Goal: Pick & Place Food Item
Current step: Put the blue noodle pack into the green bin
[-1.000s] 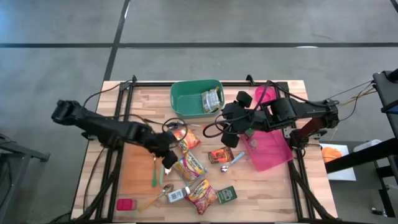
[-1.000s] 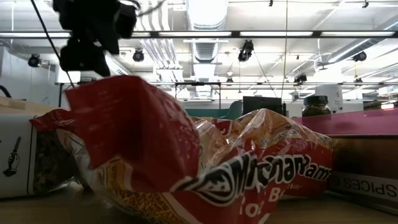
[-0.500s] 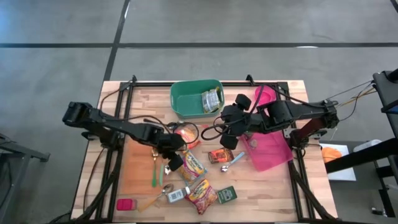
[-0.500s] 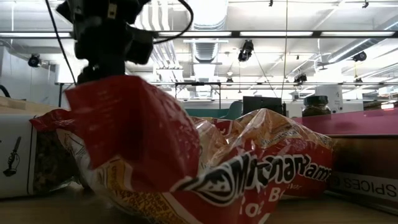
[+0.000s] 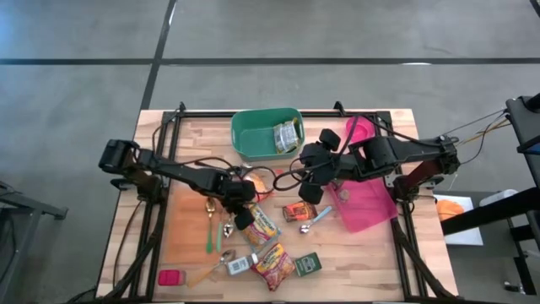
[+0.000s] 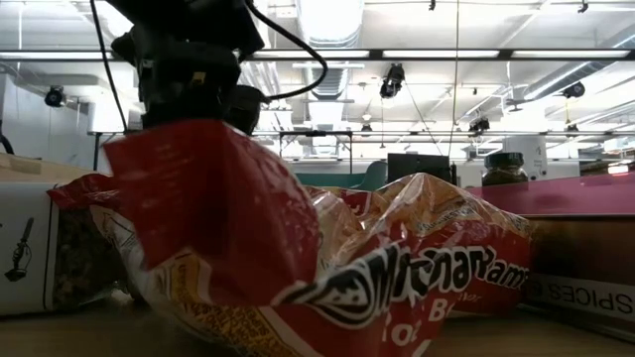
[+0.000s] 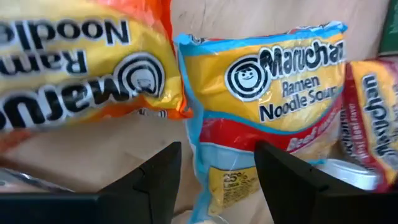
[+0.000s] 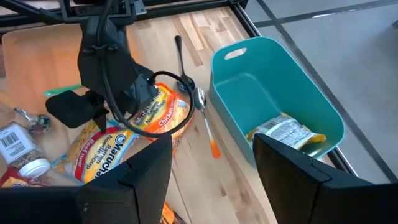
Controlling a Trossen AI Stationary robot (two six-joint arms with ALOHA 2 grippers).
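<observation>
Three ramen packets lie flat on the wooden table: an orange one [image 5: 253,187], a blue-edged one [image 5: 261,226] and a red one [image 5: 274,264], which fills the low view [image 6: 298,278]. My left gripper [image 5: 243,219] hangs open just above the blue-edged packet [image 7: 273,106], with a finger [image 7: 158,180] on either side of its far end. No contact with the packet shows. My right gripper [image 5: 308,187] waits open, high above the table's middle, and shows in its own wrist view [image 8: 214,177].
A green bin [image 5: 253,139] at the far middle holds a silvery packet [image 8: 286,134]. A pink bin [image 5: 364,203] lies on the right. Around the packets lie a green utensil [image 5: 209,238], spoons [image 5: 215,268], a spice jar [image 5: 239,264], a green box [image 5: 308,264] and an orange box [image 5: 299,211].
My left gripper has come down and moved toward the table's right and near edges, from beside the orange packet to over the blue-edged packet, rolling a little on the way. The packets have stayed where they were.
</observation>
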